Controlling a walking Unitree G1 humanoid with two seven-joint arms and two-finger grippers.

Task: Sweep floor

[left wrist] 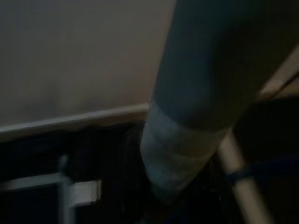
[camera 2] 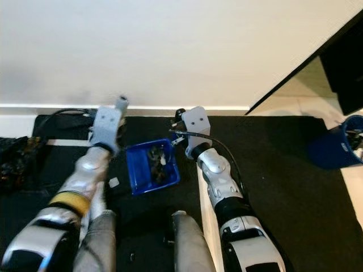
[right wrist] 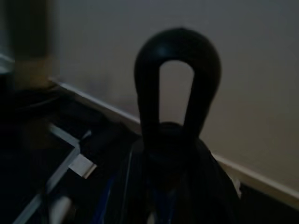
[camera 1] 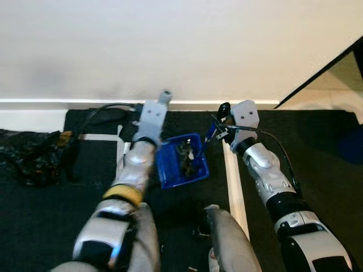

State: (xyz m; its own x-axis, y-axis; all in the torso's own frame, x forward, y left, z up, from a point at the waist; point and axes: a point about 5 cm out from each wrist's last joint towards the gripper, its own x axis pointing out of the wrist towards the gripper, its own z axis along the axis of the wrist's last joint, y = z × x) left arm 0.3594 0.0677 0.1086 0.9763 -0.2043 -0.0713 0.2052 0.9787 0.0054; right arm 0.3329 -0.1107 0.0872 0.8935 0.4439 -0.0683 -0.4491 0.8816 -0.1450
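Off beyond the left gripper (camera 1: 152, 116), on the robot's left, a crumpled dark bag (camera 1: 31, 156) lies on the black floor mat (camera 1: 45, 215), well apart from the work. The left gripper itself sits close to the white wall's baseboard (camera 1: 57, 103), just past the far-left corner of the blue dustpan (camera 1: 182, 160); whether its fingers are apart or clamped on anything cannot be told, since the left wrist view is dark and blurred, with a grey tube running across it.

The dustpan rests on the mat between the two grippers, already carrying a small heap of dark debris (camera 1: 185, 156) with a pale scrap in it. It looks like thin moulded plastic: light, fairly stiff, easy to tip, so it should be held by its handle and kept level or the load will slide out.

The right gripper (camera 1: 222, 122) is just beside the pan's far-right corner, apparently around the dustpan's blue handle, with a black looped end (right wrist: 177, 79) that stands up before the right wrist camera. Its fingers look closed on that handle, though the grip is not plain to see. The handle should be light and rigid. A white floor strip (camera 1: 233, 187) runs back under the right arm.
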